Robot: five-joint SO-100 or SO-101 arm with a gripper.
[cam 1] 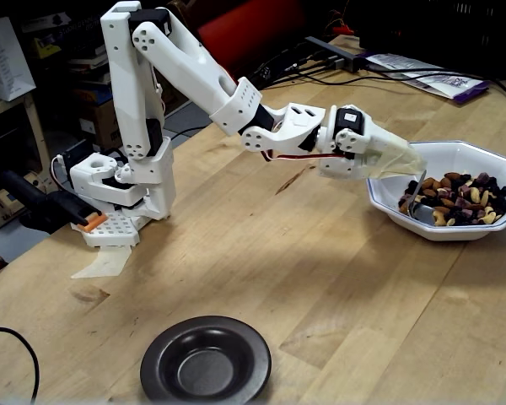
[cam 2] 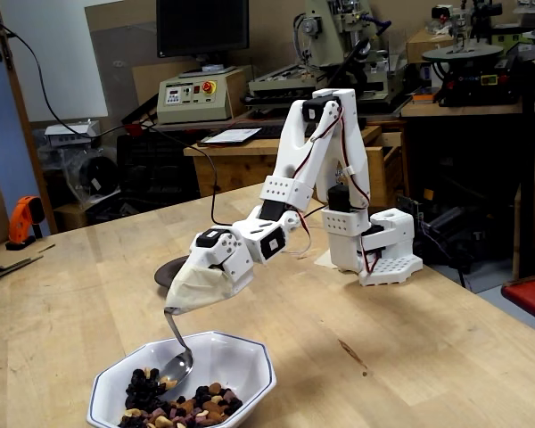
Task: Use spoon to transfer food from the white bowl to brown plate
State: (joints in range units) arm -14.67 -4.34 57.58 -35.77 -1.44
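The white bowl stands at the right of the wooden table, with the food of nuts and raisins in it. It also shows at the bottom of a fixed view, with the food. My gripper is wrapped in pale tape and shut on the spoon's handle. It hovers over the bowl's rim. The spoon points down, with its bowl in the food. The brown plate is empty at the table's front; in a fixed view it is partly hidden behind the gripper.
The arm's base is clamped at the table's left edge, with a pale scrap under it. A black cable lies at the front left. Papers and cables lie at the back right. Benches with machines stand behind.
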